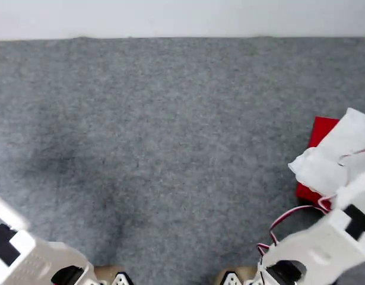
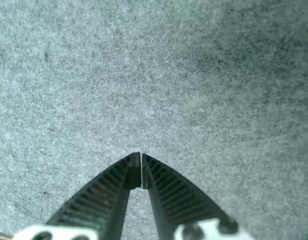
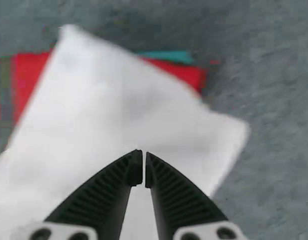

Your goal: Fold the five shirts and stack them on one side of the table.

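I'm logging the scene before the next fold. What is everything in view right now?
white shirt: one, white, atop the stack at the right edge
red shirt: one, red, under the white shirt
teal cloth: one edge, teal, beneath the red shirt
table cover: one, grey, whole tabletop
wall: one, white, beyond the far edge
left arm: one, white, near-left corner; black jaws shut over bare cover
right arm: one, white, near-right corner; black jaws shut above the white shirt

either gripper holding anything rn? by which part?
Nothing held: left gripper shut over bare mat; right gripper shut above the white shirt, no cloth pinched.
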### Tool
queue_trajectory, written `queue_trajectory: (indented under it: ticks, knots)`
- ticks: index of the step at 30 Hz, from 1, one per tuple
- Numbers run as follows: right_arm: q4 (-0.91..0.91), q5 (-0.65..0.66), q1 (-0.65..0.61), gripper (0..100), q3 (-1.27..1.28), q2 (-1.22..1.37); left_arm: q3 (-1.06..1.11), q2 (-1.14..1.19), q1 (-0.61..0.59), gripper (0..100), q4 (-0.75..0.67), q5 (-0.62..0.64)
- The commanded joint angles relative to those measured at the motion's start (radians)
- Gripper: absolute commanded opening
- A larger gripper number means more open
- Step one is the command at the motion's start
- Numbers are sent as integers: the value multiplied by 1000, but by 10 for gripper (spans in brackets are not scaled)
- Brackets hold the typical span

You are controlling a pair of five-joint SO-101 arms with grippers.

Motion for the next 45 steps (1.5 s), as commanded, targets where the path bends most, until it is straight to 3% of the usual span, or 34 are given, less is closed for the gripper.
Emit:
queue_trajectory:
  ticks: [1, 5, 12, 18, 25, 29, 35, 45]
  knots:
    - [-85, 77, 47, 9, -46, 71, -4, -63, 8, 15, 20, -8]
    - [-59, 95, 41, 9, -54, 113, -4, -63, 8, 15, 20, -8]
    - [93, 92, -7, 9, -54, -113, -1, -132, 11, 15, 21, -5]
    - [274, 55, -94, 9, -54, -274, 45, -319, 117, 15, 21, 25]
    - [378, -264, -157, 9, -46, -427, 237, -631, 299, 15, 0, 189]
    - [380, -382, -159, 9, -46, -487, 348, -792, 436, 15, -38, 440]
    - [381, -413, -162, 9, -17, -581, 564, -1008, 623, 15, -152, 717]
    - [375, -417, -377, 9, 520, -946, 1021, -1375, 806, 14, -493, 879]
